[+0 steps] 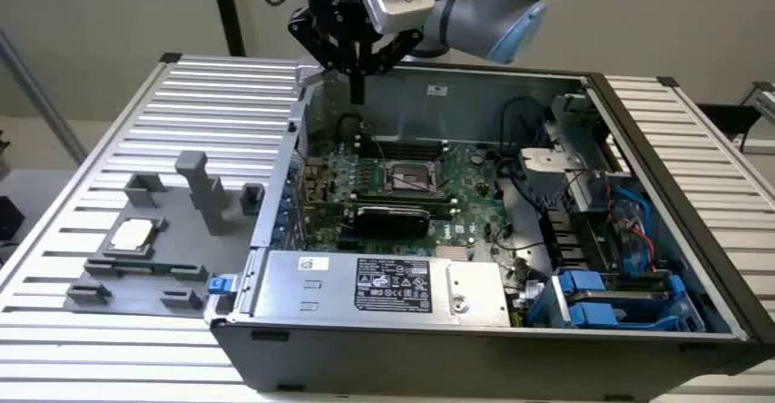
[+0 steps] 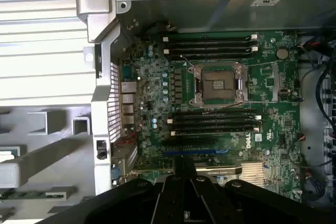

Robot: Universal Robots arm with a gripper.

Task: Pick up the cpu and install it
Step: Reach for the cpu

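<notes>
The gripper (image 1: 358, 93) hangs above the back-left corner of the open computer case (image 1: 485, 339), its two fingers pressed together into one thin point with nothing between them. The cpu (image 1: 133, 232) is not in its grasp. It lies flat, pale metal face up, in a seat of the grey fixture (image 1: 181, 267) on the slatted table (image 1: 145, 103) outside the case. In the exterior view it sits at about 8 o'clock from the fingertips and well apart from them, with the case's side wall between. The chip is close to square, so it has no long axis to speak of, and its edges run in line with the fixture's. The empty CPU socket (image 1: 412, 178) on the motherboard (image 1: 466, 205) is much the nearer of the two, at about 5 o'clock from the fingertips. In the wrist view that socket (image 2: 219, 83) stands open and bare, at about 1 o'clock from the gripper (image 2: 184, 166). By this showing, the pick has not yet been made.
</notes>
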